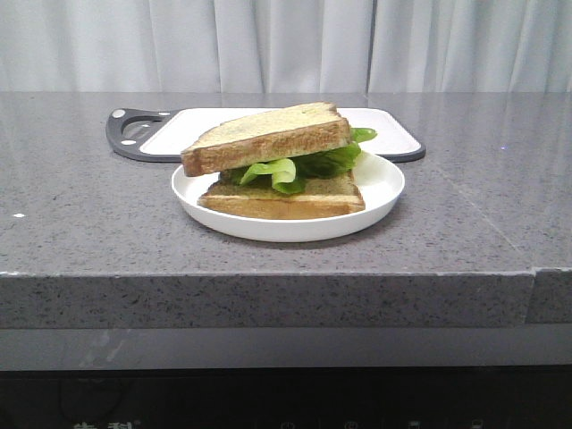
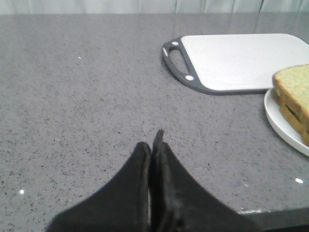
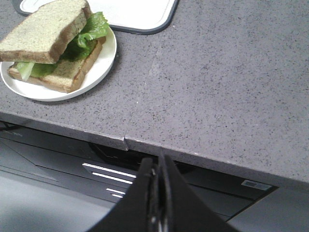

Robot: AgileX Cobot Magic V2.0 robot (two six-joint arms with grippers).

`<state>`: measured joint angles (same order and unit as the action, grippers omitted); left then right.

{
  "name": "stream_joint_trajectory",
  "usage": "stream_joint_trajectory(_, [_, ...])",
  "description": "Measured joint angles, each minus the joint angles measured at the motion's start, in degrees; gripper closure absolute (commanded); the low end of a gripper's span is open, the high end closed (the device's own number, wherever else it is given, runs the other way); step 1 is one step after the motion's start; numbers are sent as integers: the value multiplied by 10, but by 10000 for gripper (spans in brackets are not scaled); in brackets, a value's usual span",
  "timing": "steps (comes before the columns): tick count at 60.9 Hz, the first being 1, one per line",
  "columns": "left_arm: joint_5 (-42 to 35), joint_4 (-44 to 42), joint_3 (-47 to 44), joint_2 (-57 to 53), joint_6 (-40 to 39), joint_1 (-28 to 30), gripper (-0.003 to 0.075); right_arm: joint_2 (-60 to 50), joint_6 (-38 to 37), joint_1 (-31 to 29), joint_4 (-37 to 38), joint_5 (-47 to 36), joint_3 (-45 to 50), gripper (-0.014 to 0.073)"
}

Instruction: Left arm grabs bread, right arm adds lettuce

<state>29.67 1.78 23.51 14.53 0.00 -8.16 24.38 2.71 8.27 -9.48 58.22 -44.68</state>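
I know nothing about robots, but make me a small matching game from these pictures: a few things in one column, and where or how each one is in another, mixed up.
Things:
1. lettuce
2. top bread slice
3. cutting board
4. left gripper

States:
A. shut, empty, above the bare counter
B. behind the white plate
C. between two slices
D. tilted, resting on the green leaf

Pairs: 1-C, 2-D, 3-B, 4-A

A speckled grey stone counter (image 1: pixel 89 223) runs beneath pale pleated curtains (image 1: pixel 286 45), with dark cabinet fronts (image 3: pixel 58 164) below.

soft even light, slight blur
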Motion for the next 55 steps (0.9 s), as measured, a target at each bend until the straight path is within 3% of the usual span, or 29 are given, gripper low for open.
stream_joint_trajectory(18, [-181,26,-199,-133,0,40,741,0,0,0,0,1,0,711])
stream_joint_trajectory(31, [-262,30,-238,-147,0,42,741,0,0,0,0,1,0,711])
stream_joint_trajectory(55, [-271,31,-238,-147,0,42,741,0,0,0,0,1,0,711])
